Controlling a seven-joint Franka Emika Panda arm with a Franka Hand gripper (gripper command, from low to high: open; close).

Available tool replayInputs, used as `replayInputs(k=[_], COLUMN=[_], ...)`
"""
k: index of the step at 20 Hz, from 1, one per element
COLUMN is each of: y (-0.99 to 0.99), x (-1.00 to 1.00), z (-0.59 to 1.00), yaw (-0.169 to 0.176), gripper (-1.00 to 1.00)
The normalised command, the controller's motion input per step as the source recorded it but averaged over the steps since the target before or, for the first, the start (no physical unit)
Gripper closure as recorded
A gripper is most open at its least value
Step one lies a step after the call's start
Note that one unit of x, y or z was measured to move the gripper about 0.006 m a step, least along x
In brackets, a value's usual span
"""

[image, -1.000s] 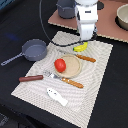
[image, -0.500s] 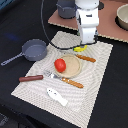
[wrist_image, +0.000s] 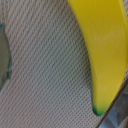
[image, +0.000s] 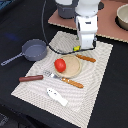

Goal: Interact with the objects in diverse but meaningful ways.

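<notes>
The jaws stand open, though little of them can be seen: in the exterior view the arm's white body hides them, and the wrist view shows only a dark sliver of metal at one corner. The gripper (image: 85, 48) is low over the far part of the woven mat (image: 97, 80), and the yellow banana (wrist_image: 102, 50) fills the wrist view close beneath it, lying flat on the cloth; nothing shows a grasp on it.

If the banana is the step in hand, a good pick would judge the curve first: close across the thick middle, not the tapering tip, with the fingers square to the long axis so the smooth, glossy skin does not squirm out.

The mat is pale, ribbed fabric, likely to give some grip under the toys. Just toward the near edge sits a round tan plate (image: 74, 65) with the red tomato (image: 60, 64) on its left part, a glossy ball that would roll. A brown-handled utensil (image: 68, 80) lies beside the plate, a brown stick (image: 31, 78) nearer the mat's corner, and the white fish-shaped piece (image: 56, 95) near the front edge. The grey long-handled frying pan (image: 31, 50) rests on the dark desk (image: 15, 25) off the mat.
</notes>
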Motion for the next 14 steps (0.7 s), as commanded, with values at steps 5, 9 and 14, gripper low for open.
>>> replayInputs(k=[5, 9, 14], y=[0.0, 0.0, 0.0], x=[0.28, 0.25, 0.3], z=[-0.1, -0.14, -0.04], yaw=[0.015, 0.017, 0.008], gripper=[1.0, 1.0, 1.0])
